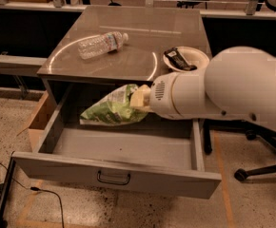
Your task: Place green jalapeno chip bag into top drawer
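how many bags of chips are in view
1. The green jalapeno chip bag is held by the gripper over the back of the open top drawer. A dark packet in the white bowl on the cabinet top could be another; I cannot tell.

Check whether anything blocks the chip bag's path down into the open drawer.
Nothing visible does. The gripper holds the chip bag over the back of the pulled-out drawer, and no item shows on the floor below it. The bottle and bowl sit on the tabletop, out of the path.

White bulbous arm (vented wrist), cream claw over drawer
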